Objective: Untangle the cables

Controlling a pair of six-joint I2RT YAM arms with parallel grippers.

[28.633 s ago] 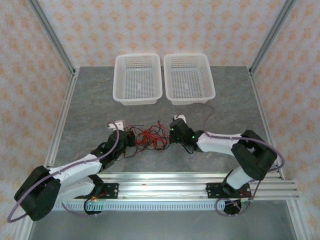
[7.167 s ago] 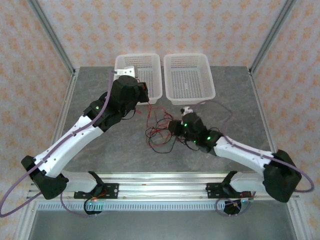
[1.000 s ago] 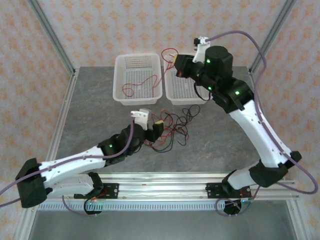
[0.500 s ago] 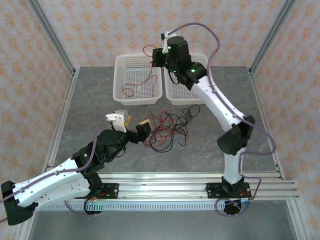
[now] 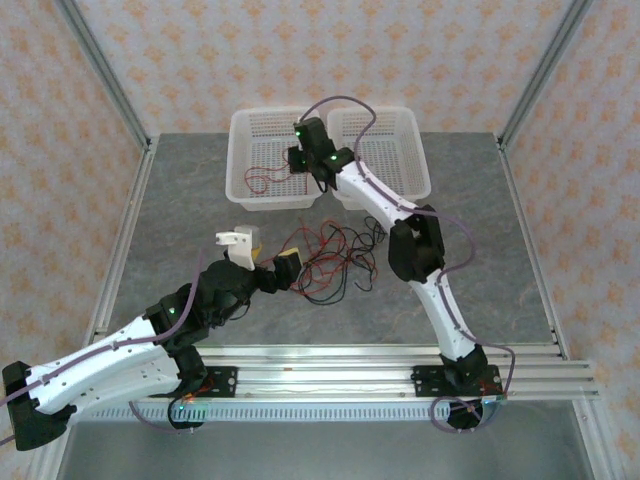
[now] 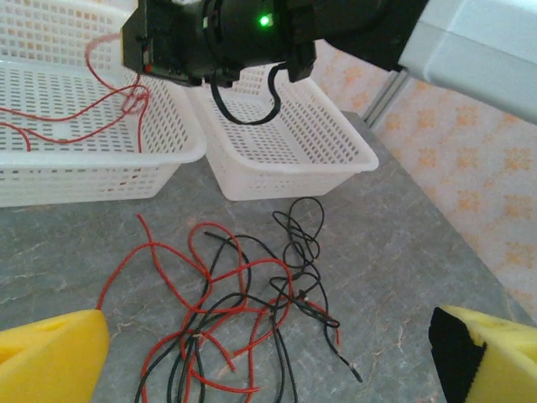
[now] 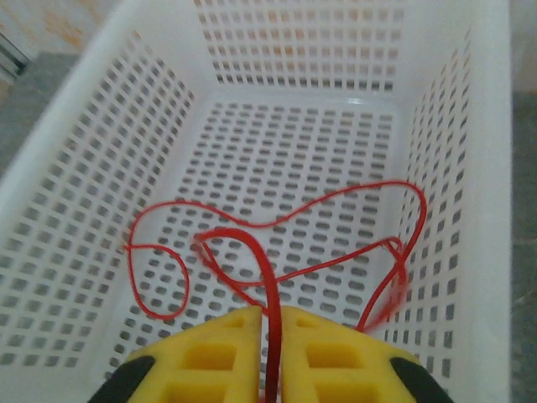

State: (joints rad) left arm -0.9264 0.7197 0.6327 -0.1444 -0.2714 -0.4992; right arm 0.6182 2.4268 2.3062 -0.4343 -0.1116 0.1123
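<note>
Red thin cable [image 7: 267, 281], pinched by right gripper [image 7: 270, 317], hung into white mesh basket [image 7: 470, 168] for drop-off | left gripper [image 6: 268, 357], fingers [image 6: 50, 357] spread, faced red-and-black cable tangle [image 6: 243, 319], likely next.

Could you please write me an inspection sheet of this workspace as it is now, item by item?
surface: grey marbled table, no spill seen.
job's things: tangle of red and black cables on the table in front of the baskets; red cable looped in the left basket; no cable seen in the right basket.
clutter: nothing seen.
grippers: left gripper open, high beside the tangle, holding nothing; right gripper over the left basket, fingers closed on a strand of red cable.
cables: purple-grey arm cable arches above the right arm.
surroundings: patterned walls; metal rail at the near edge.
</note>
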